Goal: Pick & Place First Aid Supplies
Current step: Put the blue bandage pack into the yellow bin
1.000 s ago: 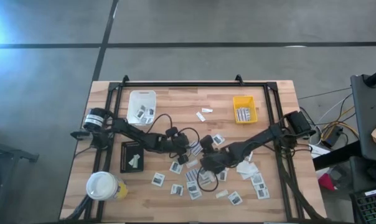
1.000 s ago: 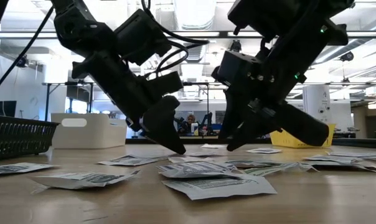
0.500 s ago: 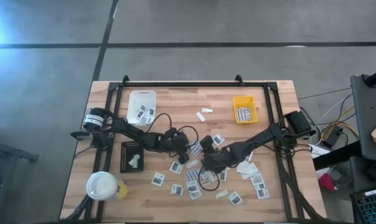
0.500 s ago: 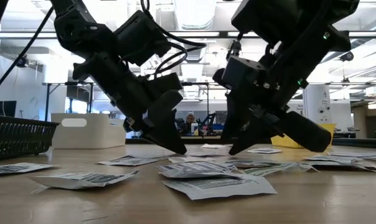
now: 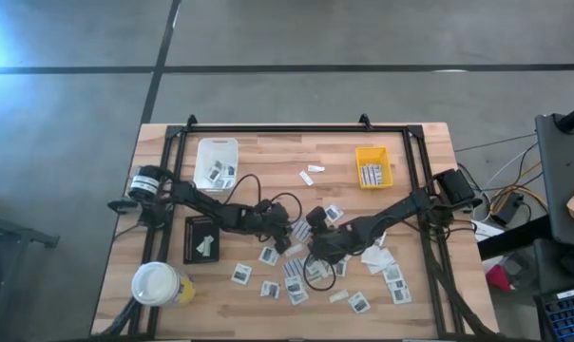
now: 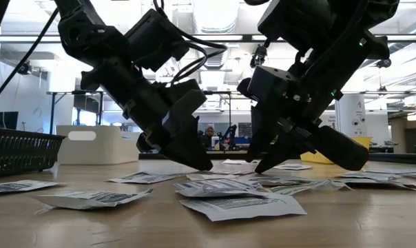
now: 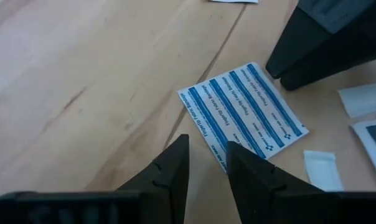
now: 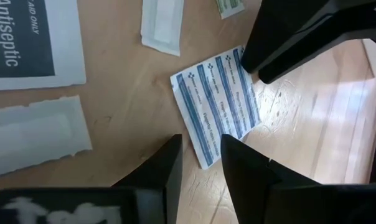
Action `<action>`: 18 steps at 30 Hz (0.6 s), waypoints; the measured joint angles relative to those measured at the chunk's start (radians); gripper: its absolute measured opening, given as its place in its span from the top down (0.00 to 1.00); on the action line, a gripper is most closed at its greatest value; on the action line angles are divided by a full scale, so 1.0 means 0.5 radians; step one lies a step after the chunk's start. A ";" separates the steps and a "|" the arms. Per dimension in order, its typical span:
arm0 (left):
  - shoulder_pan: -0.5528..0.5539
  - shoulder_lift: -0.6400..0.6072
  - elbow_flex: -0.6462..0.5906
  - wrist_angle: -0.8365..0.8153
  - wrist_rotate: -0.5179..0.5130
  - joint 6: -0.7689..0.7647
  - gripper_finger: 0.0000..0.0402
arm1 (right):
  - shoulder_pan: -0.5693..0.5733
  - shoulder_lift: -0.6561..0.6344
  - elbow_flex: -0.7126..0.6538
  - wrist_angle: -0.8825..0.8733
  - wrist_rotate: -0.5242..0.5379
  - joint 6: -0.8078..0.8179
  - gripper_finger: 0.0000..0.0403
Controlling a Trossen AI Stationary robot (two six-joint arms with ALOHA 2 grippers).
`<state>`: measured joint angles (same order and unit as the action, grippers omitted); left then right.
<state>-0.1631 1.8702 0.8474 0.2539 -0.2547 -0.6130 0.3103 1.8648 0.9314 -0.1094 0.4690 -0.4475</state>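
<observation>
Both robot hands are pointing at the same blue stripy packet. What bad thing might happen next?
1. The left end effector and right end effector both aim at one blue striped packet, from opposite sides. Their fingers might bump.
2. The packet lies flat on the wooden table, so fingers may slide over it or push it away.
3. Other white packets lie close by; one could be nudged or grabbed by mistake.

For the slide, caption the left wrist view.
Left gripper poised open over a blue-striped bandage packet on the wooden table.
</observation>
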 joint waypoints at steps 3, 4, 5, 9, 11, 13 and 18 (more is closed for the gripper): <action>0.000 0.000 0.001 0.002 0.007 -0.089 0.73 | 0.001 0.000 -0.005 0.018 -0.005 -0.007 0.73; 0.000 0.000 0.001 0.002 0.008 -0.103 0.73 | 0.000 0.000 -0.008 0.030 -0.019 -0.009 0.73; 0.000 0.000 0.001 0.002 0.008 -0.112 0.73 | 0.000 0.000 -0.008 0.034 -0.040 -0.012 0.73; -0.001 0.025 0.002 0.008 0.019 -0.123 0.73 | 0.000 -0.001 -0.008 0.045 -0.081 -0.012 0.73; -0.002 0.063 0.002 0.011 0.029 -0.124 0.73 | 0.000 -0.003 -0.007 0.043 -0.087 -0.018 0.73; -0.002 0.122 0.003 0.011 0.043 -0.139 0.73 | 0.000 -0.008 -0.003 0.039 -0.092 -0.030 0.73; -0.001 0.251 0.005 0.009 0.043 -0.229 0.73 | 0.004 -0.008 0.024 0.018 -0.014 -0.102 0.73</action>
<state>-0.1635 1.9957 0.8500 0.2586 -0.2334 -0.7277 0.3122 1.8606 0.9432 -0.1003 0.4621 -0.4985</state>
